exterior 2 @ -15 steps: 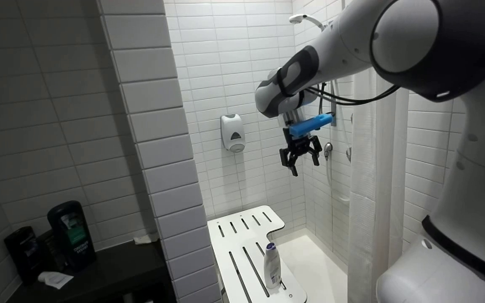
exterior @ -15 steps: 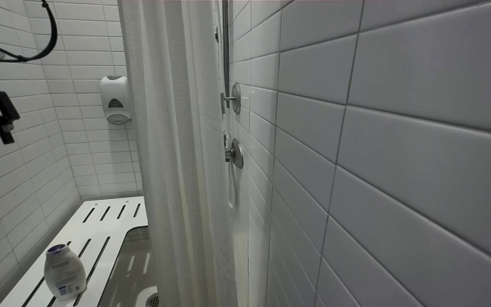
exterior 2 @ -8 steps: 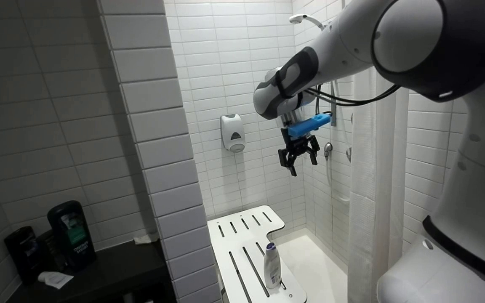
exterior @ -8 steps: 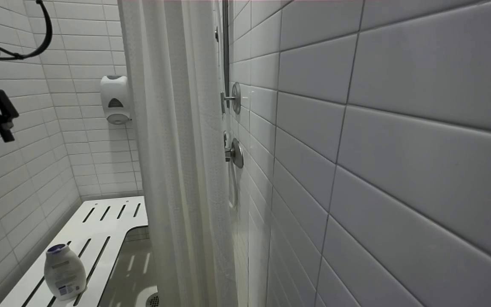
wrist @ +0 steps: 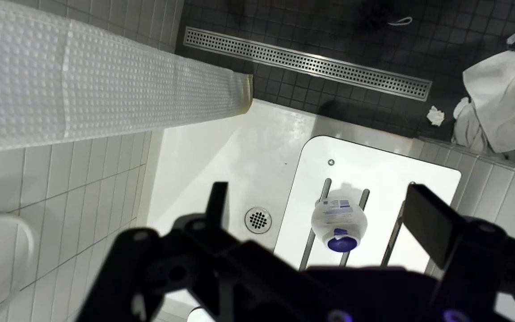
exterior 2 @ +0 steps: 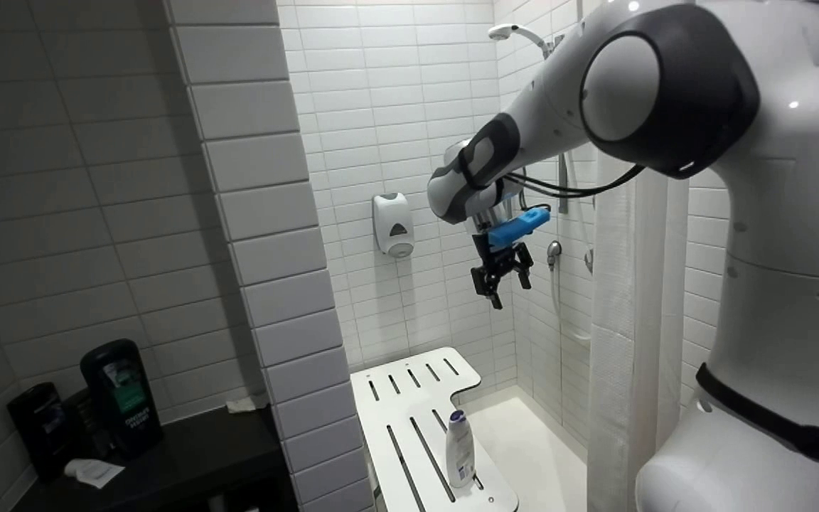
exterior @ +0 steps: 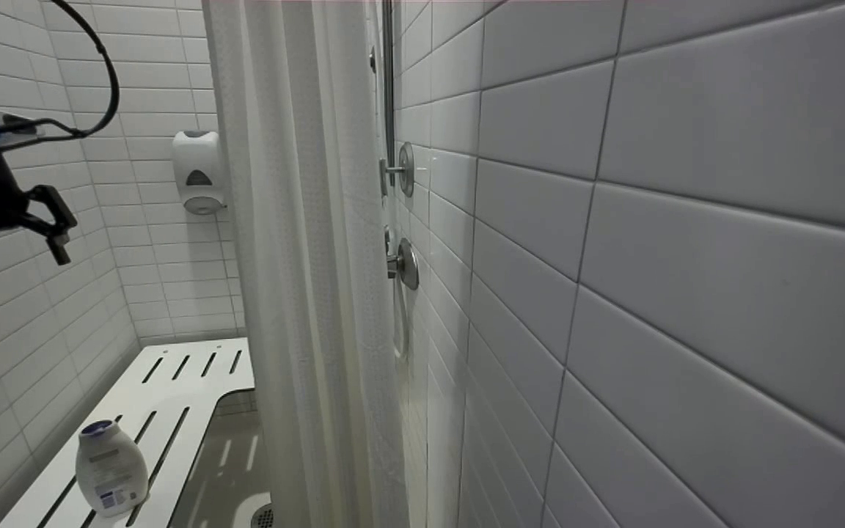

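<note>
Black claw (exterior: 19,268), spread wide apart, hung free above the bench (exterior 2: 388,409), where a purple-capped white bottle (exterior 2: 460,456) stood upright

White bottle (wrist: 340,219), purple cap (wrist: 342,244); black gripper (exterior: 17,268); white bench (wrist: 373,170); white waffle-patterned curtain (wrist: 128,85).

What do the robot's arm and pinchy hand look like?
The arm is chunky and rounded, whitish-grey, with dark joint covers and a big pale circle on one. A black strap wraps around it, and thin black cables loop off it. The gripper is black, with two bent, bony-looking fingers. A bright blue block sits just above it.
</note>
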Robot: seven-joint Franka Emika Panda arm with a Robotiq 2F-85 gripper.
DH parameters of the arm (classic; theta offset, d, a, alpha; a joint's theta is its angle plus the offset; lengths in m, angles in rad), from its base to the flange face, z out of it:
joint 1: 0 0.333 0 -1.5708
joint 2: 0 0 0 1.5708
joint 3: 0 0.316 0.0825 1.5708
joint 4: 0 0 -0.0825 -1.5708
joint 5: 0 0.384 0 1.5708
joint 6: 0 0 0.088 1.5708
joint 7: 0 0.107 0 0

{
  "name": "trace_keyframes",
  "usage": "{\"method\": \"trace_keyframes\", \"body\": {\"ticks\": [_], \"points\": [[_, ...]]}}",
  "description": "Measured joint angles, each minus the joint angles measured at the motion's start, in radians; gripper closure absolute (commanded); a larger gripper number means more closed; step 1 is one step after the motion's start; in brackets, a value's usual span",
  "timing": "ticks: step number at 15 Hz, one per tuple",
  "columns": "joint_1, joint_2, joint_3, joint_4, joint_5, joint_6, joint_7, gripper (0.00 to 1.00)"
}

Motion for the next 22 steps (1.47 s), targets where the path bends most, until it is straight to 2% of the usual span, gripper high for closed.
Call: {"method": "trace_keyframes", "body": {"ticks": [8, 16, 19, 22], "points": [[-0.019, 0.325, -0.008, 0.257, -0.024, -0.023, -0.243, 0.0], [-0.019, 0.715, -0.008, 0.646, -0.095, -0.227, -0.378, 0.0], [-0.015, 0.789, -0.008, 0.721, -0.107, -0.274, -0.388, 0.0], [-0.014, 0.797, -0.008, 0.743, -0.107, -0.287, -0.391, 0.0]]}}
